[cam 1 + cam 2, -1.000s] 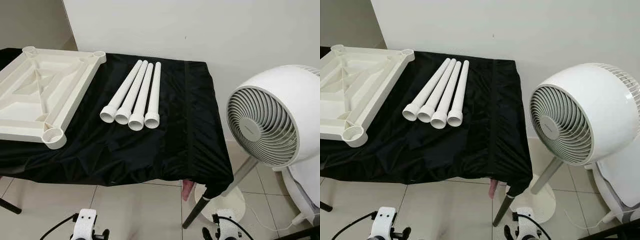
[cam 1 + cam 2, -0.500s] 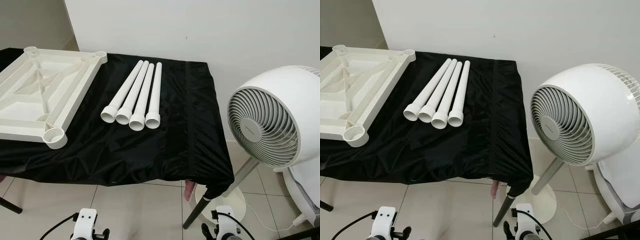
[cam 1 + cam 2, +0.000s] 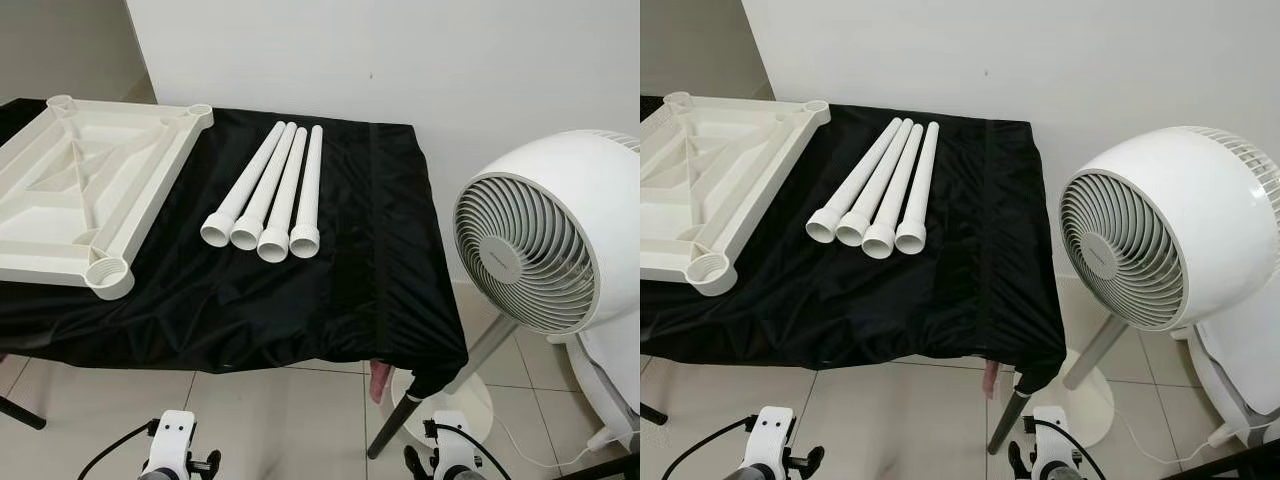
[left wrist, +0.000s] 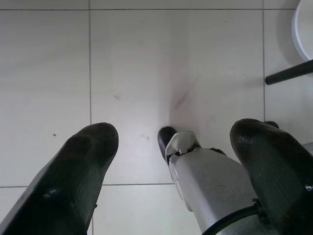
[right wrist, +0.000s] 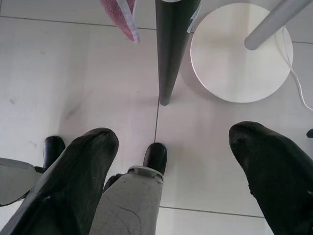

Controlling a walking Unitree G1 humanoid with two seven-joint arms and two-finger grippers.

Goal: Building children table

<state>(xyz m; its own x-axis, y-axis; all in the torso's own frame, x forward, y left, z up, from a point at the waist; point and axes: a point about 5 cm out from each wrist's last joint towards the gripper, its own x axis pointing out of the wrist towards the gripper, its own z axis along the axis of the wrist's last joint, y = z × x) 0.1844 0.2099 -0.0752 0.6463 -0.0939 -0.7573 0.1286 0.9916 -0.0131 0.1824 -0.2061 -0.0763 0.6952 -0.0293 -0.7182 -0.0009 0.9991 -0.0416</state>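
Note:
A cream plastic tabletop (image 3: 85,180) lies upside down on the left of a table draped in black cloth (image 3: 330,290), with round leg sockets at its corners. Several white tube legs (image 3: 268,190) lie side by side at the middle of the cloth, wide ends toward me. Both arms hang low by the floor in front of the table. My left gripper (image 4: 171,161) is open over the floor tiles, nothing between its fingers. My right gripper (image 5: 171,161) is open too, near the black table leg (image 5: 173,49).
A white pedestal fan (image 3: 545,240) stands right of the table, its round base (image 5: 242,51) and cord on the tiled floor. A pink cloth (image 5: 120,14) hangs under the table's right corner. A white wall is behind.
The head camera has not visibly shifted. The arms stay low, and the tabletop and legs lie as before.

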